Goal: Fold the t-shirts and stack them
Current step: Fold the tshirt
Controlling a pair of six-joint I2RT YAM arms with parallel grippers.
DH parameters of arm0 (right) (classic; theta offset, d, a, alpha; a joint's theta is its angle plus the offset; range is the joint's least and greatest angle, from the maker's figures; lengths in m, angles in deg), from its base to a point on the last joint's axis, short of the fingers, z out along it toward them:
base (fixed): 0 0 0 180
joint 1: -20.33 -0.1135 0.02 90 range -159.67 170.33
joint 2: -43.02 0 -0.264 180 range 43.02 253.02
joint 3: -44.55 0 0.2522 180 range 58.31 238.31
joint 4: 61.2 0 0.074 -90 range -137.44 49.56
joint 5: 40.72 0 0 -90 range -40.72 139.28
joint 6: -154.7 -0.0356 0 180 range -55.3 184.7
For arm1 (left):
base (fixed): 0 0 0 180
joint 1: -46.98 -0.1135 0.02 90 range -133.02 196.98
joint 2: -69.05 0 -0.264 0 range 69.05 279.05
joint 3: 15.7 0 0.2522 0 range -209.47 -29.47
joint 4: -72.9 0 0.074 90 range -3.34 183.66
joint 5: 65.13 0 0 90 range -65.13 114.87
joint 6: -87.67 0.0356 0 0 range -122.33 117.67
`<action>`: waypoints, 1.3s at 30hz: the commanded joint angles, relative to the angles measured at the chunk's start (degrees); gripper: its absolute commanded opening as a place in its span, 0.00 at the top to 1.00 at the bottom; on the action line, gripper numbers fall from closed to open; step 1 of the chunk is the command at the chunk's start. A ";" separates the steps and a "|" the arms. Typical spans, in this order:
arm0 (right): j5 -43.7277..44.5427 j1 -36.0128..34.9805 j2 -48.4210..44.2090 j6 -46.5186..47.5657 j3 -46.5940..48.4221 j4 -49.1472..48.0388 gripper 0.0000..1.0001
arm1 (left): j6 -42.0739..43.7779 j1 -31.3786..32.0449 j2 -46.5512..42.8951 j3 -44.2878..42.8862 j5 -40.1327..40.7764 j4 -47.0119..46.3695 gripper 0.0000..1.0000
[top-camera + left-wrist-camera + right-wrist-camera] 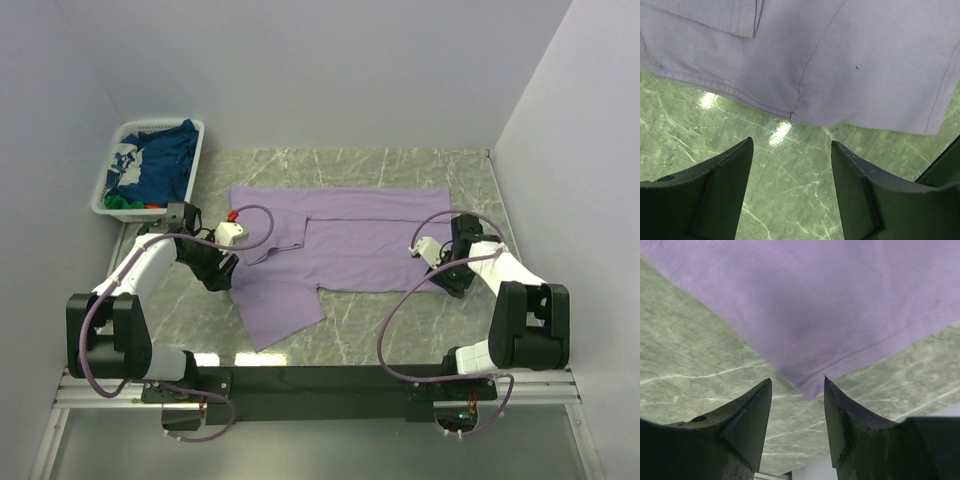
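Note:
The lavender-purple t-shirt (pixel 345 240) lies spread flat on the green marble table (pixel 400 320), one sleeve reaching toward the near edge. My left gripper (pixel 222 268) is open and empty at the shirt's left edge; in the left wrist view (pixel 791 145) its fingers hover over bare table just short of the shirt's hem and sleeve seam (pixel 840 75). My right gripper (pixel 437 262) is open and empty at the shirt's right near corner; in the right wrist view (pixel 797 382) that corner (pixel 812 387) lies just ahead of the open fingertips. A navy blue shirt (pixel 160 165) with white print lies in the basket.
The white slatted basket (pixel 196 135) stands at the back left, holding the navy shirt with green (pixel 120 202) and red cloth showing beneath. White walls close in on the left, back and right.

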 commanded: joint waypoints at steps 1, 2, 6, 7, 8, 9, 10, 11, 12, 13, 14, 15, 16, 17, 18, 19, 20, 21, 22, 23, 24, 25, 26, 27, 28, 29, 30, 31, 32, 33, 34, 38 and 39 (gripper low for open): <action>-0.25 0.39 1.60 1.96 1.06 2.02 0.47 | 1.04 -0.46 0.40 -1.80 -1.39 -0.16 0.30; 0.19 0.39 1.78 2.05 0.71 1.59 0.47 | 1.12 -0.55 0.58 -1.89 -1.39 -0.16 0.30; 2.21 0.39 3.35 2.58 -1.75 -2.62 0.49 | 1.56 -0.55 1.55 -1.89 -1.30 -0.77 0.30; 2.30 0.39 3.80 2.58 -1.93 -3.42 0.50 | 1.91 -0.47 1.64 -1.72 -1.30 -0.86 0.30; 3.44 0.30 4.23 2.32 -2.11 -4.21 0.52 | 2.44 -0.46 1.72 -1.28 -1.22 -1.03 0.31; 3.80 0.39 5.28 2.14 -2.28 -5.44 0.60 | 2.96 -0.46 1.72 -1.01 -1.04 -1.38 0.32; 3.89 0.39 5.82 1.88 -2.11 -5.80 0.65 | 3.23 -0.29 1.81 -0.75 -0.87 -2.00 0.33; 4.15 0.39 6.34 1.62 -1.85 -6.15 0.71 | 3.41 -0.20 1.90 -0.40 -0.52 -2.18 0.34; 4.15 0.39 7.04 1.09 -1.23 -6.15 0.83 | 4.19 -0.03 2.25 -0.48 -0.51 -2.27 0.35; 4.15 0.39 7.31 0.82 -0.88 -5.98 0.89 | 4.90 0.24 2.16 -0.40 -0.60 -1.92 0.37; 3.89 0.39 7.40 0.47 -0.44 -5.63 0.94 | 5.08 0.33 2.16 -0.13 -0.51 -2.18 0.38; 3.89 0.39 7.23 0.38 -0.09 -5.28 1.00 | 5.95 0.50 1.82 0.13 -0.16 -2.35 0.39; 3.71 0.39 7.05 0.30 0.09 -5.19 1.00 | 6.48 1.02 1.64 0.39 0.01 -2.35 0.42; 3.62 0.39 6.96 0.29 0.18 -5.01 1.00 | 6.92 1.38 1.46 1.18 0.28 -2.88 0.44; 3.45 0.39 6.79 0.21 0.53 -4.75 1.00 | 7.19 1.90 1.20 1.62 1.15 -3.49 0.45; 3.54 0.47 6.88 0.12 0.70 -4.66 1.00 | 7.19 3.39 0.94 2.15 1.59 -4.11 0.47; 3.36 0.47 6.88 -0.05 0.88 -4.49 1.00 | 7.10 4.27 0.85 3.02 2.21 -4.72 0.48; 3.45 0.47 6.88 -0.14 1.14 -4.31 1.00 | 7.19 5.15 0.85 3.38 2.65 -5.86 0.48; 3.27 0.47 6.96 -0.23 1.32 -4.22 1.00 | 7.10 6.73 0.85 4.17 3.52 -6.48 0.49; 3.27 0.47 7.14 -0.49 1.49 -4.22 1.00 | 7.01 7.26 1.02 4.44 3.88 -7.18 0.49; 3.19 0.47 7.31 -0.76 1.84 -4.05 1.00 | 7.10 8.14 1.54 4.70 4.14 -8.49 0.49; 2.92 0.47 7.32 -0.76 2.11 -3.78 1.00 | 7.01 8.50 1.98 5.14 4.93 -9.03 0.49; 2.75 0.56 7.40 -1.02 2.55 -3.61 1.00 | 7.01 8.76 2.51 5.14 5.29 -9.64 0.48; 2.74 0.56 7.40 -1.11 2.64 -3.52 1.00 | 7.10 8.94 3.73 5.40 5.72 -10.95 0.47; 2.66 0.56 7.49 -1.11 2.81 -3.43 1.00 | 7.19 9.03 4.27 5.67 6.69 -11.75 0.46; 2.66 0.65 7.49 -1.02 2.99 -3.34 1.00 | 7.45 9.11 4.79 5.76 7.04 -12.19 0.46; 2.66 0.65 7.49 -1.02 3.16 -3.25 1.00 | 8.23 9.20 5.50 6.11 7.39 -13.33 0.45; 2.74 0.74 7.58 -1.11 3.25 -3.25 1.00 | 8.68 9.29 5.94 6.80 8.18 -13.69 0.46; 2.83 0.83 7.58 -1.20 3.43 -3.25 1.00 | 9.12 9.38 6.38 7.16 8.62 -13.87 0.47; 2.83 1.00 7.67 -1.20 3.69 -3.08 1.00 | 10.08 9.55 7.25 7.60 8.98 -13.96 0.49; 2.83 1.09 7.75 -1.20 3.87 -2.90 1.00 | 10.52 9.56 7.52 8.73 9.50 -13.96 0.51; 2.66 1.44 7.14 -1.02 4.13 -2.64 1.00 | 11.94 9.64 7.09 10.59 10.83 -13.08 0.72; 2.66 1.53 6.97 -1.02 4.05 -2.38 1.00 | 12.02 9.64 6.04 10.59 10.65 -12.47 0.82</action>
